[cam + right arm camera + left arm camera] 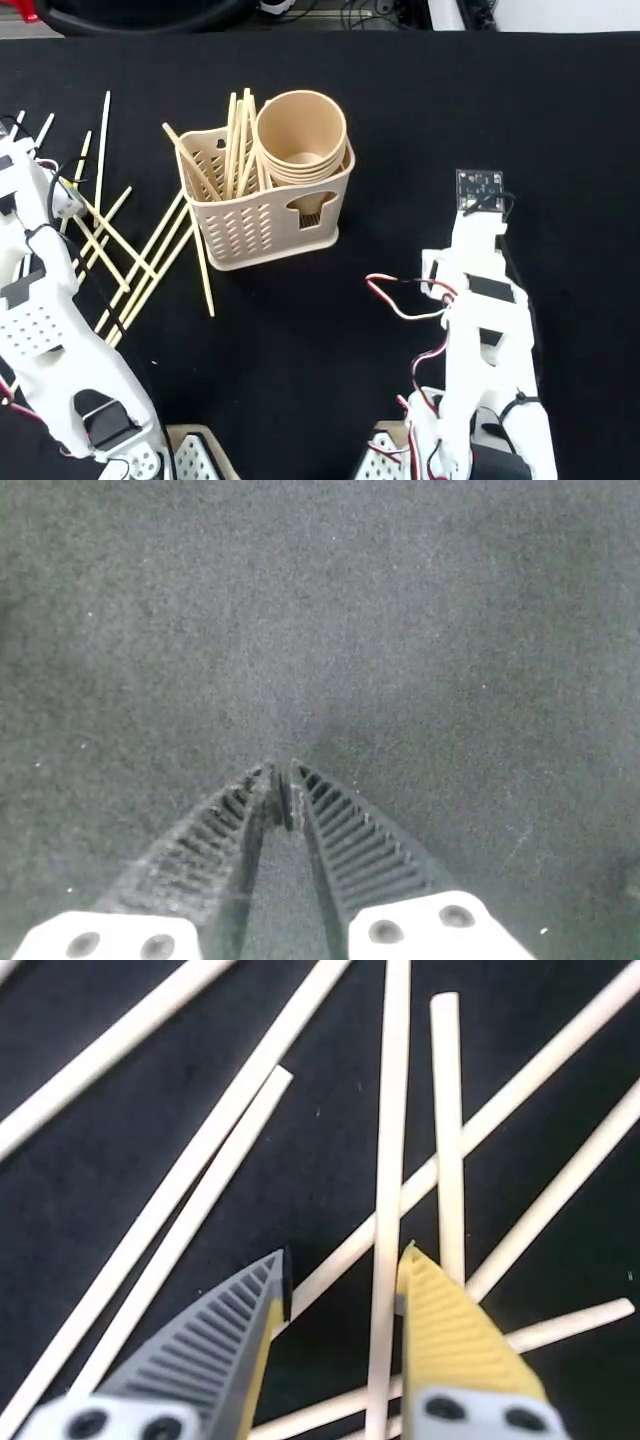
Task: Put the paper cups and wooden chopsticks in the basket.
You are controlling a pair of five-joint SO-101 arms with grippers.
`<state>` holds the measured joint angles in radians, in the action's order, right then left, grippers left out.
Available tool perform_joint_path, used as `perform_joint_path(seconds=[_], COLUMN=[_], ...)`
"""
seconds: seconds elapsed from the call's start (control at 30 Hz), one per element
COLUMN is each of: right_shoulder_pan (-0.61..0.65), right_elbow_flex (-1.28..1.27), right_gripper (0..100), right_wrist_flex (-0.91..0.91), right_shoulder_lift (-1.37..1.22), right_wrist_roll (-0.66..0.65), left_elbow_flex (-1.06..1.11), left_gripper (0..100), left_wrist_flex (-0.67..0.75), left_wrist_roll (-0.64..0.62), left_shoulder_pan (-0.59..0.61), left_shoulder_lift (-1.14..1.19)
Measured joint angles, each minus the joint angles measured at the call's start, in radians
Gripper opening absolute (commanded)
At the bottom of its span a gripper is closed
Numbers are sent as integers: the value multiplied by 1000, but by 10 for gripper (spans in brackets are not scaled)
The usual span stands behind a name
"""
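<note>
From the high view, the basket (pixel 262 225) stands on the black cloth (pixel 420 110) a little to my left of the table's middle. A stack of paper cups (pixel 300 130) sits upright, nested, in its right part. A bundle of chopsticks (pixel 238 140) stands leaning in the part beside them. The loose chopsticks (pixel 150 255) lie scattered and crossing one another on the cloth just to the left of the basket, and one of them rests against the basket's near-left corner. My left arm (pixel 40 300) reaches up along the table's left edge, over the outer sticks of that scatter. My right arm (pixel 480 300) is on the other side, well apart from the basket and over bare cloth.

In the left wrist view, my left gripper (pixel 342 1260) is low over the scatter with its jaws partly open. A long chopstick (pixel 390 1160) runs lengthwise through the gap, just beside the yellow finger (pixel 450 1340). I cannot tell whether that finger touches it. A second stick crosses under it at a slant, passing between the tips, and the grey finger (pixel 230 1330) is apart from both. More sticks fan out on the cloth around them.

In the right wrist view, my right gripper (pixel 282 778) has its tips pressed together with nothing between them. It hangs over plain cloth.
</note>
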<state>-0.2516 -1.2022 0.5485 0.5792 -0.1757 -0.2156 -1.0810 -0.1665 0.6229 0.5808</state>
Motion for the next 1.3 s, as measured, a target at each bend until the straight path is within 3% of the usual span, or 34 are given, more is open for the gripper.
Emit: perform_joint_path(seconds=[0.13,0.47,0.73,1.13,1.3], right_shoulder_pan=[0,0,0,0,0], right_elbow_flex=[0,0,0,0,0], right_gripper=[21,21,21,21,21], right_wrist_flex=[0,0,0,0,0], right_shoulder_lift=[0,0,0,0,0], right_wrist_roll=[0,0,0,0,0], left_elbow_flex=[0,-3,-120,-181,-169], left_gripper=[24,29,29,29,29], left_wrist_flex=[6,-12,-218,-442,-462], left_wrist_roll=[-2,2,2,23,38], left_shoulder_pan=[-6,-9,-37,-52,-52], left_shoulder_lift=[0,0,-12,-381,-559])
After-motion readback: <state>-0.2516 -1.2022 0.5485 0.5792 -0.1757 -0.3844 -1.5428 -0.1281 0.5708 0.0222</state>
